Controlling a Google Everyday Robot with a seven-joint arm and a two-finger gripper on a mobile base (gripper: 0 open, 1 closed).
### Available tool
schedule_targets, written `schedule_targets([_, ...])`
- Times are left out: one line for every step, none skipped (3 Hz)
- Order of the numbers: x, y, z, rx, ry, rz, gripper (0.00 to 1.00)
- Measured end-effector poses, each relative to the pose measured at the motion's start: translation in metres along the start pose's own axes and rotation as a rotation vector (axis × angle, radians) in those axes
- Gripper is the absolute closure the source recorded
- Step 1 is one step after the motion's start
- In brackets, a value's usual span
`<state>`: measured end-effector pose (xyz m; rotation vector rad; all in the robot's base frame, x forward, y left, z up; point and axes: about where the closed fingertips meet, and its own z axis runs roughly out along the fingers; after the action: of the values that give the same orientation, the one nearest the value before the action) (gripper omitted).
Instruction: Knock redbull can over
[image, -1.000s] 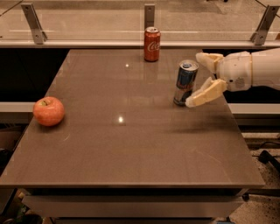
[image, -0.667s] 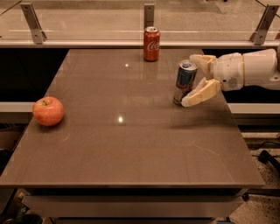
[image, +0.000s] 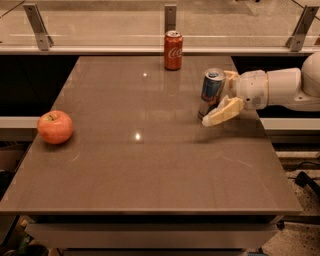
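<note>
The redbull can (image: 212, 92), slim and blue-and-silver with a silver top, stands on the right side of the brown table (image: 150, 165), upright. My gripper (image: 218, 98) reaches in from the right on a white arm (image: 280, 89). It is open, with its cream fingers on either side of the can. The near finger (image: 222, 112) lies against the can's lower front. The far finger (image: 231, 76) shows behind the can's top.
A red cola can (image: 173, 50) stands upright at the table's far edge. A red apple (image: 55, 126) sits near the left edge. A glass rail with metal posts (image: 170, 17) runs behind the table.
My arm has moved left, closing in on the redbull can. The can stays at about the same spot and still stands upright.
</note>
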<state>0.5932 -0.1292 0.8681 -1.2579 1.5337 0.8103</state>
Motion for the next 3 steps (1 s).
schedule_targets([-0.0005, 0.0006, 0.0026, -0.005, -0.001, -0.001, 0.17])
schedule_targets([-0.0011, 0.0012, 0.0052, -0.010, -0.002, -0.001, 0.41])
schedule_targets([-0.0017, 0.0019, 0.0078, -0.014, -0.003, -0.002, 0.64])
